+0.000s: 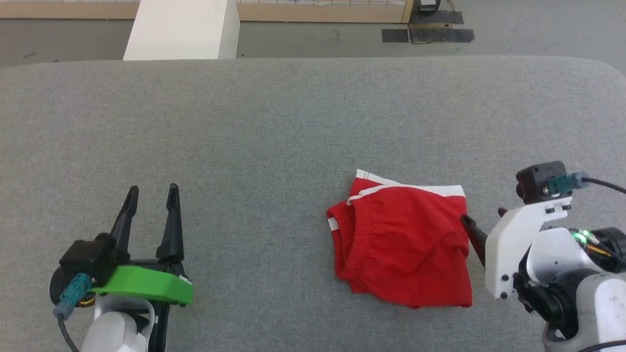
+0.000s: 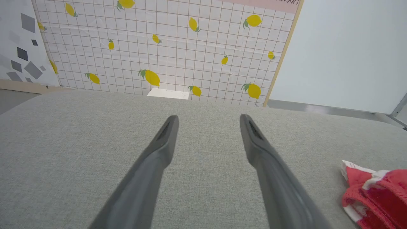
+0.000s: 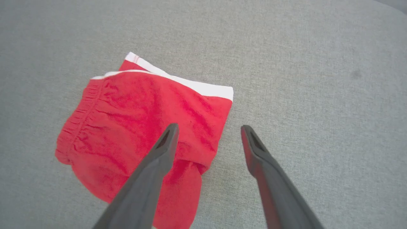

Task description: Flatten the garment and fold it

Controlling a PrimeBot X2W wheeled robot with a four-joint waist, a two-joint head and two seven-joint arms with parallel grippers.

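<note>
The garment (image 1: 401, 239), red shorts with white stripes, lies folded into a compact, slightly wrinkled bundle right of centre on the grey padded table (image 1: 293, 122). My right gripper (image 1: 483, 216) hovers open at its right edge. In the right wrist view the right gripper (image 3: 209, 127) holds nothing: one finger is over the garment (image 3: 143, 121) and the other over bare table. My left gripper (image 1: 152, 190) stands open and empty at the lower left, far from the shorts. In the left wrist view the left gripper (image 2: 209, 118) points across the table, with a corner of the garment (image 2: 378, 197) at the lower right.
A white block (image 1: 181, 29) stands beyond the table's far edge, with dark floor mats (image 1: 430, 29) to its right. A lemon-patterned wall panel (image 2: 159, 47) rises behind the table in the left wrist view. Bare grey surface stretches left of and behind the shorts.
</note>
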